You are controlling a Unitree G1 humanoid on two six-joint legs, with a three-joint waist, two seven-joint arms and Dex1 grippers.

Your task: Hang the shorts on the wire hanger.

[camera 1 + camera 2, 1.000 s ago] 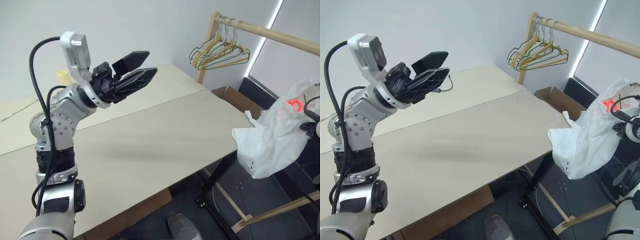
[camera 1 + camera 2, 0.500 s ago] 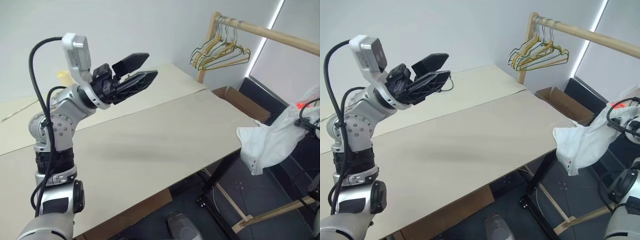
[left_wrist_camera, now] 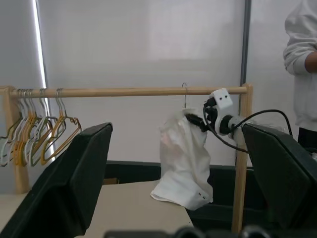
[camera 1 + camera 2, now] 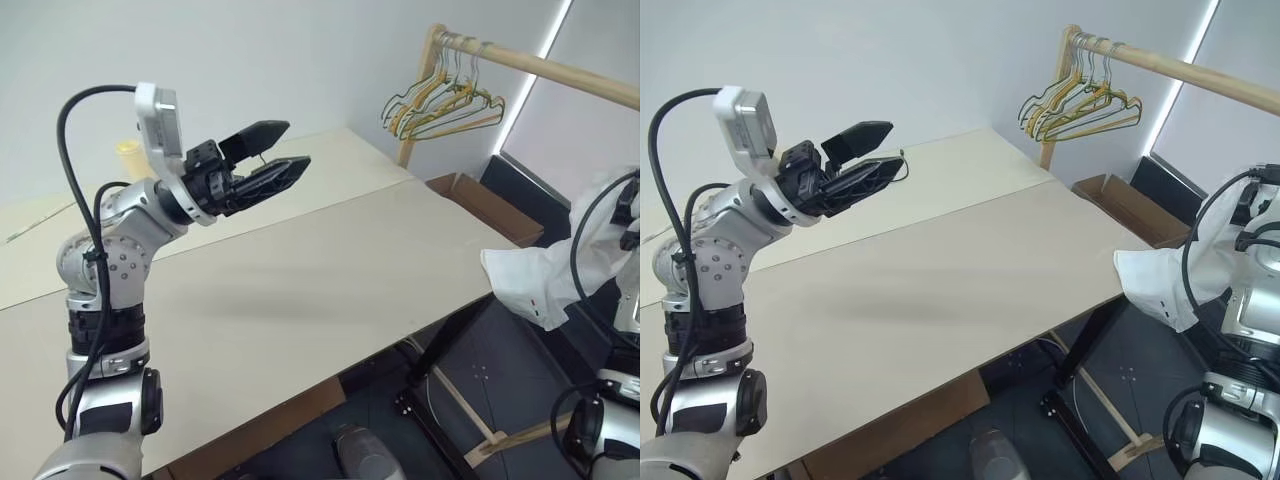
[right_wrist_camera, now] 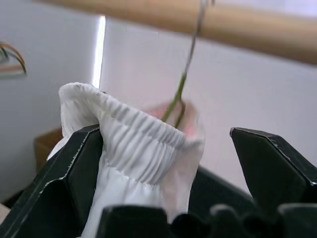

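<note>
With black left gripper (image 4: 285,145) and right gripper (image 5: 166,131) both apart, watch white cloth shorts (image 4: 540,285) at three o'clock: could slip off thin grey wire hanger (image 3: 184,94).

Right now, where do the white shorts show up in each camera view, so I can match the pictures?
Left eye view: the shorts hang at the right edge, past the table's corner.
Right eye view: at the right edge, same spot.
Left wrist view: centre, under the wooden rail.
Right wrist view: waistband close up, left of centre.
Shared landmark: the wooden rail.
</note>
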